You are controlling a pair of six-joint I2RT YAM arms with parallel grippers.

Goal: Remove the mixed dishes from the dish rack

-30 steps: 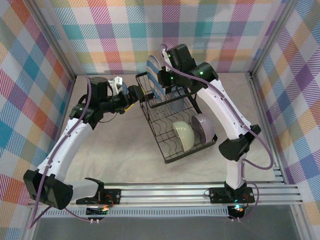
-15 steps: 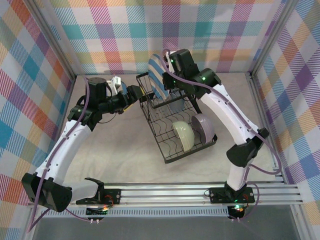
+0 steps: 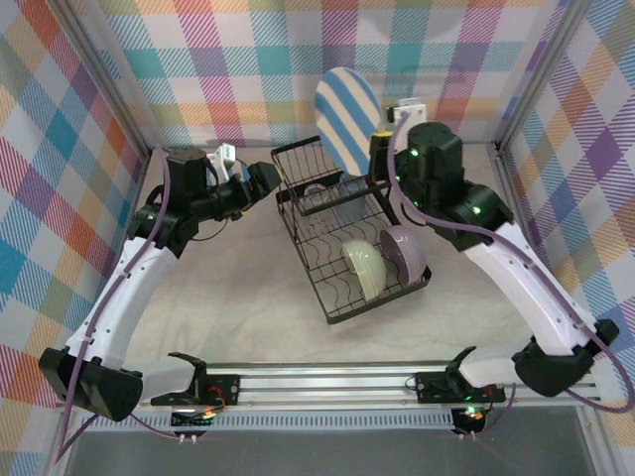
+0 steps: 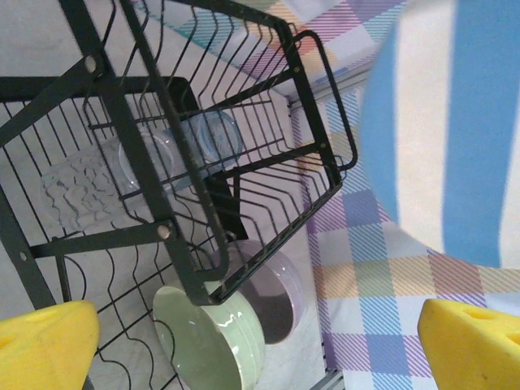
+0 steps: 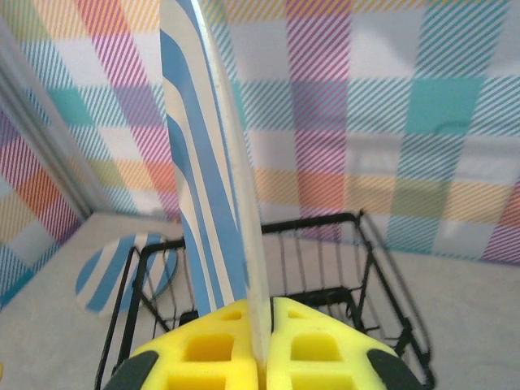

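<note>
Raised since a second ago, my right gripper (image 5: 260, 325) clamps the round blue-and-white striped plate (image 3: 349, 119) upright above the black wire dish rack (image 3: 377, 301); left gripper (image 3: 260, 181) gapes wide.

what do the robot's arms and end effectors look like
The left arm and right arm match: white rounded links, black joint housings and black bases, each with a purple cable running along it. Small green lights glow on the right arm's joints. The end effector pads are blocky yellow foam with square recesses.
</note>
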